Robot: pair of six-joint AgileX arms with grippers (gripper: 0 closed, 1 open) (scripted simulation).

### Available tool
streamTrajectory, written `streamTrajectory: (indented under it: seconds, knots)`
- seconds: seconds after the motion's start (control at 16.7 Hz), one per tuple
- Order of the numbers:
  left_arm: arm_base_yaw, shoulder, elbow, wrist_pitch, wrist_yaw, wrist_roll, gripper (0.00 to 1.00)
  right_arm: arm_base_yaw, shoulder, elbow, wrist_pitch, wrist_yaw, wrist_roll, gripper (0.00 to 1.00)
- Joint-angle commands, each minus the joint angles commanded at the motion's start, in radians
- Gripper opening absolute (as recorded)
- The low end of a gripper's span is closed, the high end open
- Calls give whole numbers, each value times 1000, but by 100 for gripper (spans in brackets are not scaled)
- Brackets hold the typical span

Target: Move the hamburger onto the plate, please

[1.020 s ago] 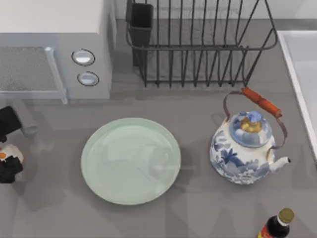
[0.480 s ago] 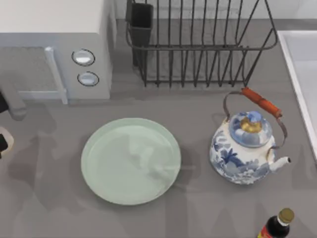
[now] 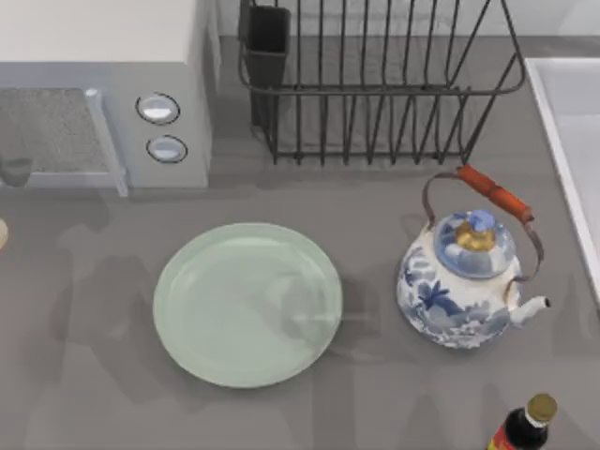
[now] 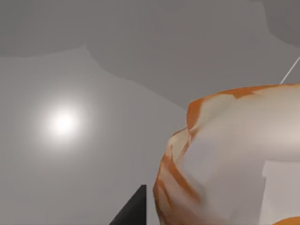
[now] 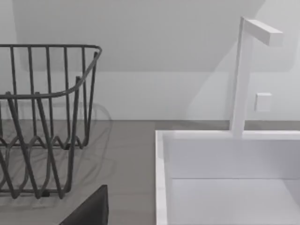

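The hamburger (image 4: 234, 159) sits at the lower right of the left wrist view, very close to the camera. It is a rounded cream bun with orange streaks along its edge and top. A dark finger (image 4: 133, 211) pokes up beside it at the bottom edge. The left gripper (image 4: 197, 208) is closed on the hamburger and carries it above the grey table (image 4: 70, 178). In the top view only a tan sliver of the bun shows, at the far left edge, mid-height, well apart from the plate (image 3: 248, 305).

The plate lies at the centre of the top view, a little below the middle. It is round, pale mint, with a shallow rim, and its face shows just gloss and faint shadow.

At top centre stands the wire rack (image 3: 375, 84), with a dark cup (image 3: 267, 37) fixed at its left corner. The microwave (image 3: 103, 94) is at the upper left. A blue-and-white teapot (image 3: 469, 281) stands right of the plate, lid on and handle up. A bottle (image 3: 520, 427) is at the lower right, and the white sink (image 3: 572, 141) runs along the right edge.

The right gripper (image 5: 89, 211) is idle, at the lower left of its wrist view. I cannot tell how it is set.
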State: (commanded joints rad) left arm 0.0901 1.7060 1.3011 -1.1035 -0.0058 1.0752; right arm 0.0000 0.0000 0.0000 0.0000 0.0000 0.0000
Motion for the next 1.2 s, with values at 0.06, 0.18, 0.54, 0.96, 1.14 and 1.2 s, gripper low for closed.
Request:
streamTrajectory:
  seconds: [0.06, 0.18, 0.54, 0.96, 1.14, 1.2]
  knots:
    - [-2, 19, 9, -21, -1, -2, 0, 0, 0, 0, 0, 0, 0, 100]
    - [-4, 39, 15, -43, -1, -5, 0, 0, 0, 0, 0, 0, 0, 100]
    - [-12, 37, 12, -41, -3, -6, 0, 0, 0, 0, 0, 0, 0, 100]
    - [-295, 21, 65, -38, -28, -44, 0, 0, 0, 0, 0, 0, 0, 100]
    - [-439, 37, 126, -21, -37, -55, 0, 0, 0, 0, 0, 0, 0, 100]
    - [-482, 54, 149, -15, -38, -58, 0, 0, 0, 0, 0, 0, 0, 100]
